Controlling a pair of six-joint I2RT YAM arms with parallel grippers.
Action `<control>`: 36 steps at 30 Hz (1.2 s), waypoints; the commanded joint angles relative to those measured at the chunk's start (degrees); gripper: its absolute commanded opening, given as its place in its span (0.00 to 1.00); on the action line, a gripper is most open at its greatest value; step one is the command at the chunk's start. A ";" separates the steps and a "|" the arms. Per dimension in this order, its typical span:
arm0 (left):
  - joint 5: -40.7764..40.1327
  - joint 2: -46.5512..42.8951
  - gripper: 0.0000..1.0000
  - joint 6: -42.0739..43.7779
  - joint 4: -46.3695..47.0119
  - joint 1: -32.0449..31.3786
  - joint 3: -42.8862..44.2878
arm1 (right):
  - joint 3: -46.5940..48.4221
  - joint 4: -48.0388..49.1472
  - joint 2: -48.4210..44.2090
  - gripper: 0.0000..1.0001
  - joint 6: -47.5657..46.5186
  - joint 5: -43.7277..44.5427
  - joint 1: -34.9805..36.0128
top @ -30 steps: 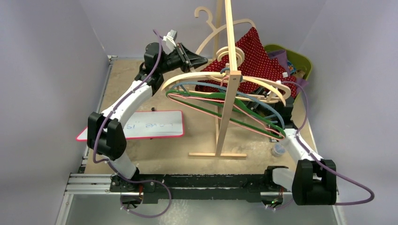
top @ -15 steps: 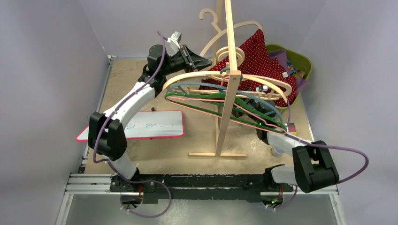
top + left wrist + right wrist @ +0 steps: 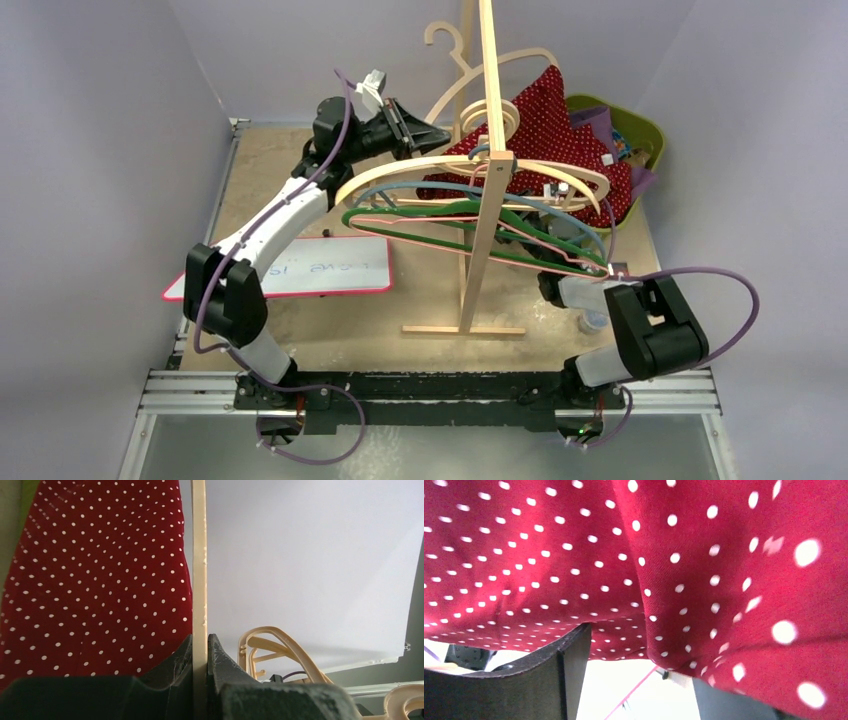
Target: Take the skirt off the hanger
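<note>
Now: skirt (image 3: pixel 545 105) hangs on wooden hanger (image 3: pixel 199 555) near far-right corner of worktop (image 3: pixel 300 180), hanger's long axis roughly along far edge; left hand (image 3: pixel 200 647) pinched tight on hanger arm; right hand (image 3: pixel 639 667) nearer skirt, directly under hem, fingers apart, fabric fold sagging between, apparently ungripped.

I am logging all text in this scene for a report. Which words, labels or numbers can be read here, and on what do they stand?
White rectangular board with red rim: dark handwriting, upside down in the top view, too blurred to read.
Green plastic bin: coloured print on its contents, too small to read.
Red skirt with white dots: no text.
</note>
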 commanded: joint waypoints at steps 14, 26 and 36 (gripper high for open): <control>-11.63 -7.56 0.00 21.40 -18.38 -0.15 6.22 | -5.16 -9.45 -22.27 0.00 -12.42 2.76 0.08; -30.00 -12.57 0.00 32.49 -29.07 0.99 5.16 | 8.61 -63.33 -53.73 0.00 -36.34 40.30 -0.79; -32.22 -12.96 0.00 35.03 -32.47 1.27 5.40 | 12.01 -61.22 -42.14 0.00 -41.14 22.16 -14.02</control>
